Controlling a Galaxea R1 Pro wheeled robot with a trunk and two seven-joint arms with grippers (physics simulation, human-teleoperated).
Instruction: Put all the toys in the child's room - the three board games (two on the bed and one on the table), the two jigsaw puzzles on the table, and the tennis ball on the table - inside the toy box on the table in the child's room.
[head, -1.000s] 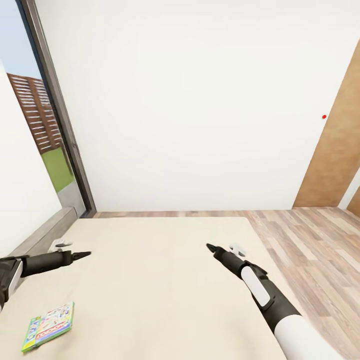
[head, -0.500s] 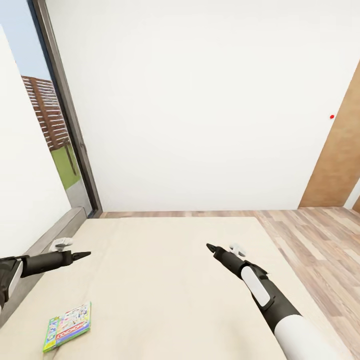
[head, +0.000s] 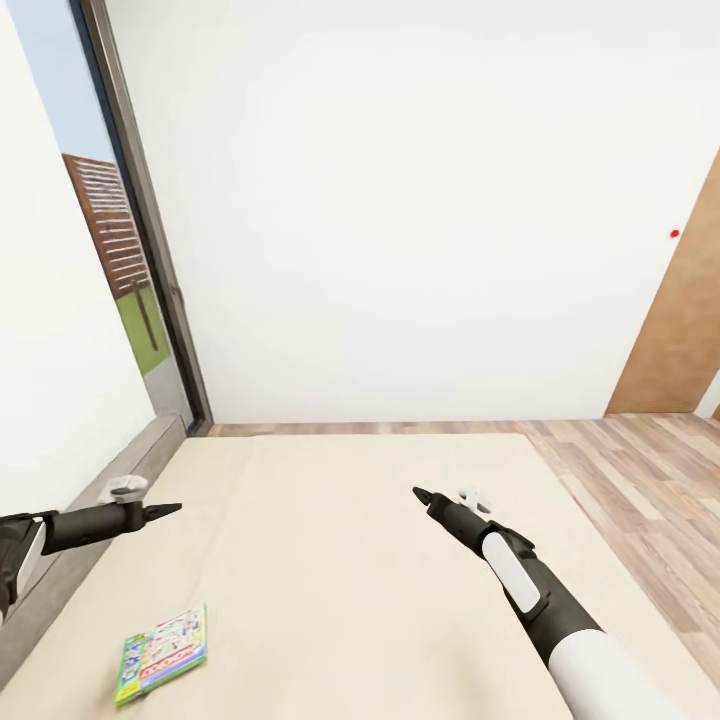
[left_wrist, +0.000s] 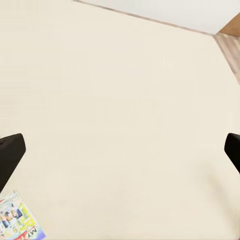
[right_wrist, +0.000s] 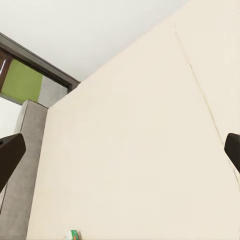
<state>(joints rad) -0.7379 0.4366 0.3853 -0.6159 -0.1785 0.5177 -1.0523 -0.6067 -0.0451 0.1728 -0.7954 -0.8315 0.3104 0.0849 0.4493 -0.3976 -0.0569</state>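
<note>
Step in hand: closing in on the board game (head: 163, 654) lying flat on the bed (head: 330, 560), a judgement from how the arms are poised.
Board game: at about 7 o'clock in the head view, near the bed's left edge, well apart from both hands.
Left hand (head: 168, 510): fingers wide apart, empty, hovering above the mattress; the game's corner sits beside one finger (left_wrist: 10, 159).
Right hand (head: 422, 495): fingers spread, empty, over bare mattress.
Doing it well: use the left arm, lower toward 7 o'clock, catch an edge since the box lies flat.
</note>
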